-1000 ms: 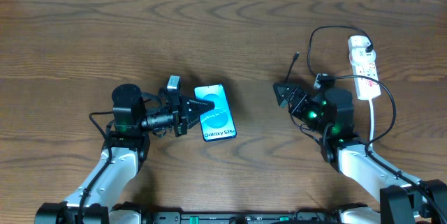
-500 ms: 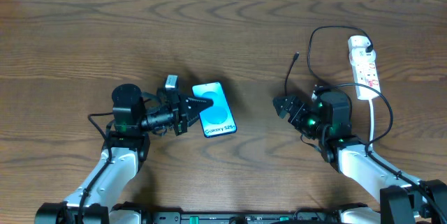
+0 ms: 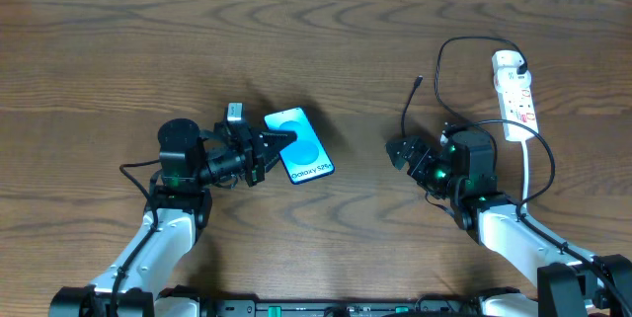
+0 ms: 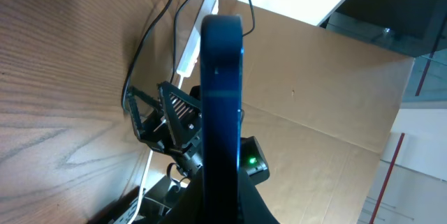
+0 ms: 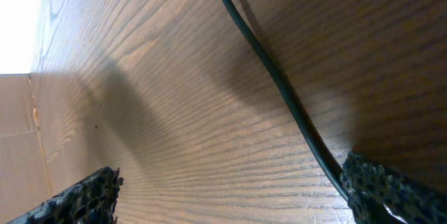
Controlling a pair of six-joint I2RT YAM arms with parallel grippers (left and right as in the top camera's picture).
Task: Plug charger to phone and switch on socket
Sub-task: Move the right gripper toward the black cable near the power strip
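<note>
Rotated since moments earlier, one cyan-screened phone (image 3: 299, 146) sat pinched in the left gripper (image 3: 277, 143), right gripper (image 3: 398, 152) spread over one black charger (image 5: 279, 84).

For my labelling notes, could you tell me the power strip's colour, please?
The power strip is white with small red marks, clearest overhead.

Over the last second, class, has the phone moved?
Yes. The phone, in the left gripper, shifted slightly toward the far edge of the table and turned; the socket stayed put.

Bright, even light — soft shadows, wrist close-ups blurred.
</note>
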